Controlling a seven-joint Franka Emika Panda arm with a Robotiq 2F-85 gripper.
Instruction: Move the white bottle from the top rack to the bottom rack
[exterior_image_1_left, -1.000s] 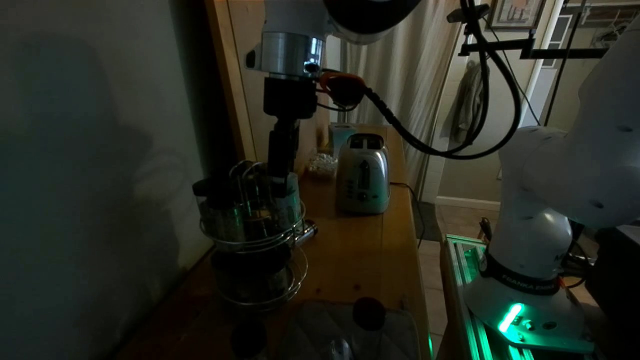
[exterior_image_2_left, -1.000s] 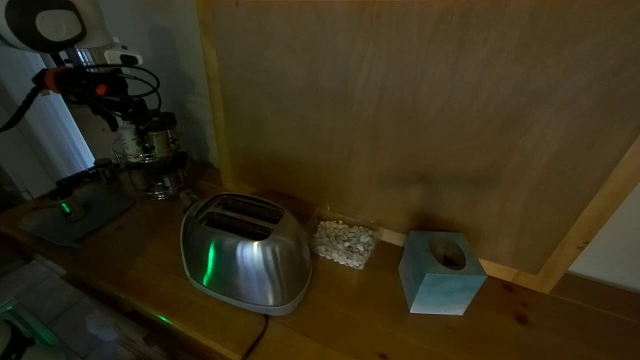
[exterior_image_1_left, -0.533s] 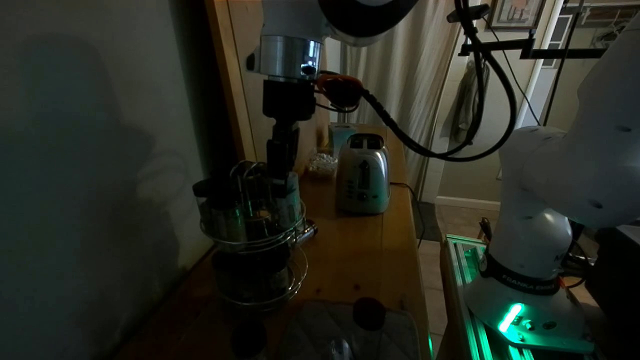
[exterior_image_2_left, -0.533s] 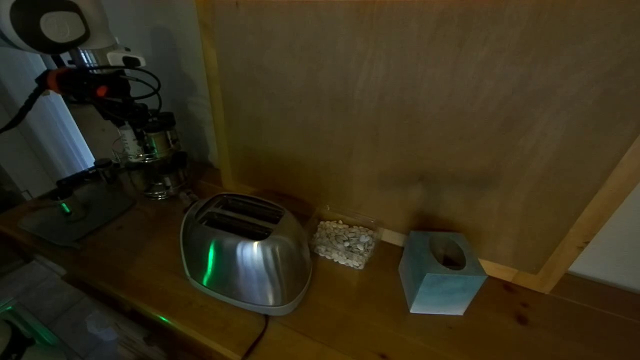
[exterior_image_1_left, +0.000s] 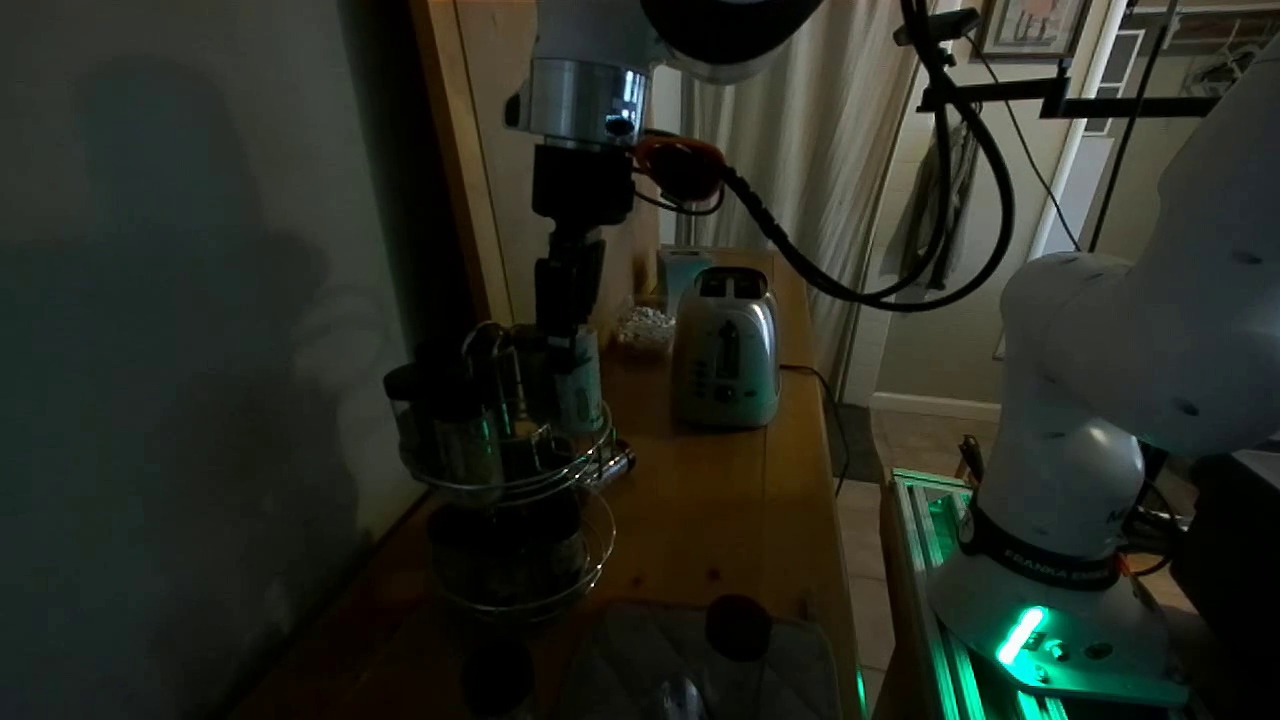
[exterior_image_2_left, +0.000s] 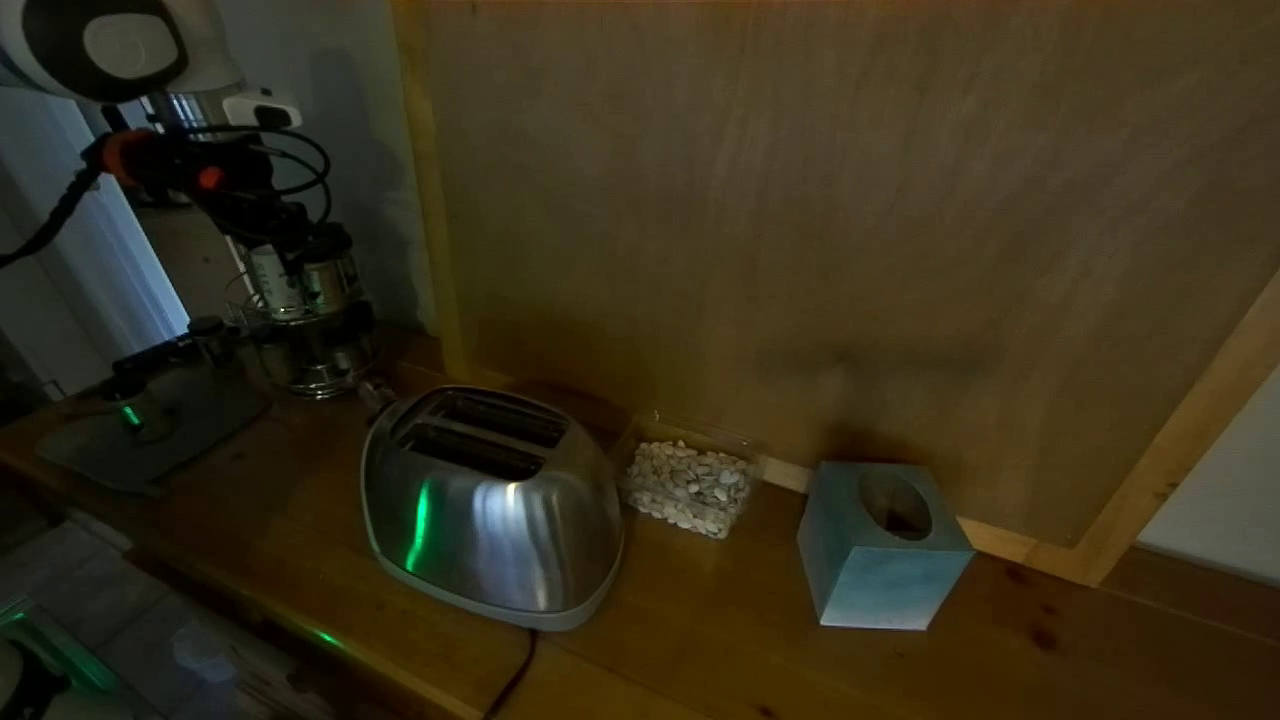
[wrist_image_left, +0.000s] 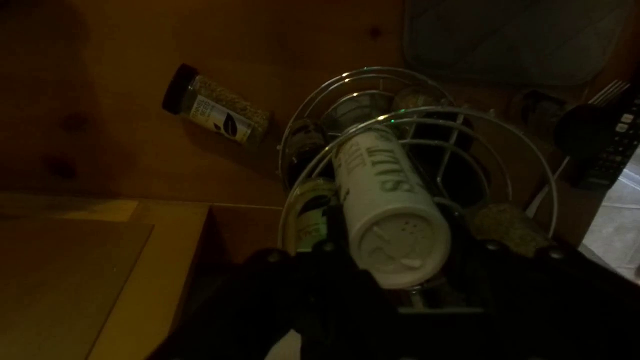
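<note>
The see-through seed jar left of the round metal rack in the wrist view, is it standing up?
No, lying on its side: the jar stretches along the brown wooden counter, black lid pointing sideways.

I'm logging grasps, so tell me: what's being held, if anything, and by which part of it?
The end effector holds the white bottle by its sides, near the top.
</note>
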